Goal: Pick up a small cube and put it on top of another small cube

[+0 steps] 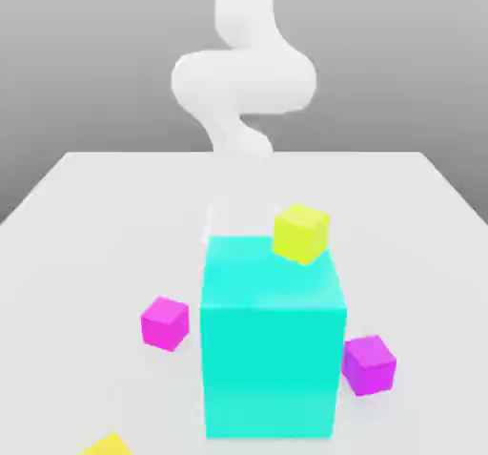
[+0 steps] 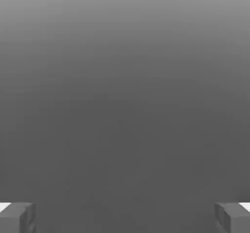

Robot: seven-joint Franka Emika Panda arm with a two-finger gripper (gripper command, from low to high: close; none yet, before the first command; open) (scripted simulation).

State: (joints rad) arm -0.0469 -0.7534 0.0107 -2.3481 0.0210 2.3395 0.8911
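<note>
While my gripper (image 2: 125, 217) hangs with its two grey fingertips (image 2: 17, 217) spread wide and nothing between them, I read the layout from the exterior view. The small hot-pink magenta cube (image 1: 165, 322) sits on the white table (image 1: 86, 215) just left of the big cyan cube (image 1: 273, 337), near side. The small violet-purple cube (image 1: 369, 363) rests at the cyan block's right, slightly nearer still. The white arm (image 1: 243, 81) stands at the far end, behind the cyan block, so the pink cube lies nearward and left of it; I judge the reach must skirt that block. A small yellow cube (image 1: 302, 232) sits by its far top edge.
</note>
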